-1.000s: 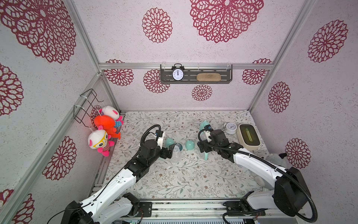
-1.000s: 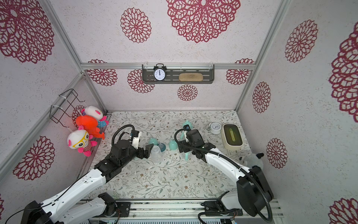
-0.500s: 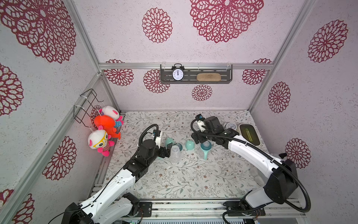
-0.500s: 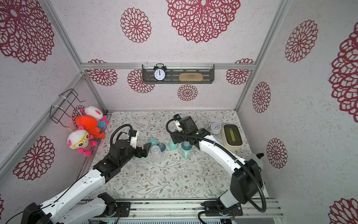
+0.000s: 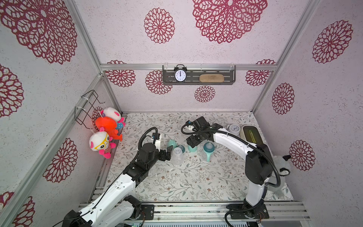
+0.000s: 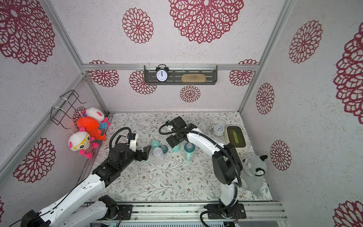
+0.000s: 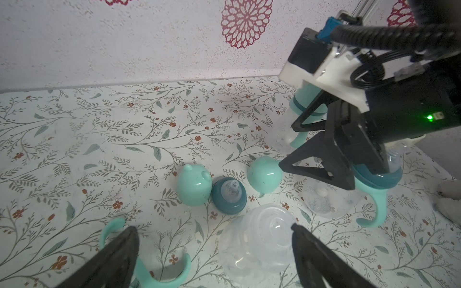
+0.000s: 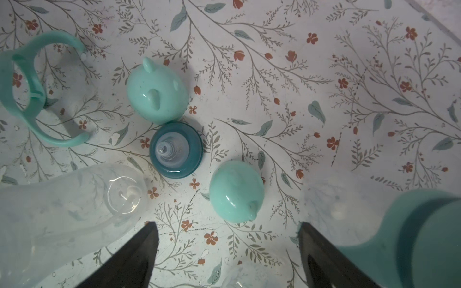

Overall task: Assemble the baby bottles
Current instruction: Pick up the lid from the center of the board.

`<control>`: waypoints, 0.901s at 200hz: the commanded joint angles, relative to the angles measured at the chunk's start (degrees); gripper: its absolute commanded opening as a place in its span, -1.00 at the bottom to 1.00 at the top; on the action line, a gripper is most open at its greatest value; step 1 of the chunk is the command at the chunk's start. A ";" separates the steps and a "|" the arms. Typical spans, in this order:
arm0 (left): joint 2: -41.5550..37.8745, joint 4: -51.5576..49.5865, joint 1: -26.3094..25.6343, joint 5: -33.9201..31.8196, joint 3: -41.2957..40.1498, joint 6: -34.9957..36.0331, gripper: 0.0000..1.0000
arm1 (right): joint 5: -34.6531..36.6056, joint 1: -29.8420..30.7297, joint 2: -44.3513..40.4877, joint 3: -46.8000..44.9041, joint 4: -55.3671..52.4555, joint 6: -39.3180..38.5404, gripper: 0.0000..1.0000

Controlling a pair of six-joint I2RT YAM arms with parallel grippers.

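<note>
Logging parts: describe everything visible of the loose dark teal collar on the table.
The collar is a glossy dark teal plastic ring with a clear nipple seated in it, pointing up. It stands upright and unattached on the floral table, against one mint cap. Nothing grips it.

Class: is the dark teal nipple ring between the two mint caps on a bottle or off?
Off. The nipple ring sits directly on the table, nipple up, with no bottle under it.
</note>
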 commanded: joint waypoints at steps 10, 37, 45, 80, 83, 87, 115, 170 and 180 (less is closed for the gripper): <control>-1.20 0.01 0.49 0.21 -0.44 -0.82 0.95 | -0.52 -0.10 4.27 5.68 -4.31 -3.30 0.77; -1.40 -0.04 0.53 0.26 -0.57 -0.76 0.95 | -1.42 -0.47 8.12 9.65 -7.43 -4.55 0.74; -1.44 -0.04 0.52 0.38 -0.57 -0.76 0.95 | -2.00 -0.73 8.94 10.41 -8.06 -4.87 0.73; -1.57 0.05 0.54 0.60 -0.57 -0.67 0.95 | -4.55 -1.72 12.37 13.80 -12.21 -5.81 0.68; -1.53 0.07 0.52 0.61 -0.57 -0.67 0.95 | -4.52 -1.72 12.73 14.21 -12.58 -5.94 0.68; -1.55 0.07 0.51 0.62 -0.57 -0.67 0.95 | -4.43 -1.72 13.15 14.62 -13.21 -6.08 0.67; -1.48 0.27 0.58 1.01 -0.57 -0.67 0.95 | -2.60 -1.72 15.22 16.21 -14.90 -6.23 0.66; -1.92 0.31 0.51 0.99 -0.92 -0.85 0.95 | -3.45 -1.56 17.98 17.07 -16.16 -6.92 0.63; -2.01 0.23 0.51 0.89 -1.01 -0.85 0.95 | -3.68 -1.55 18.42 17.11 -16.20 -6.94 0.62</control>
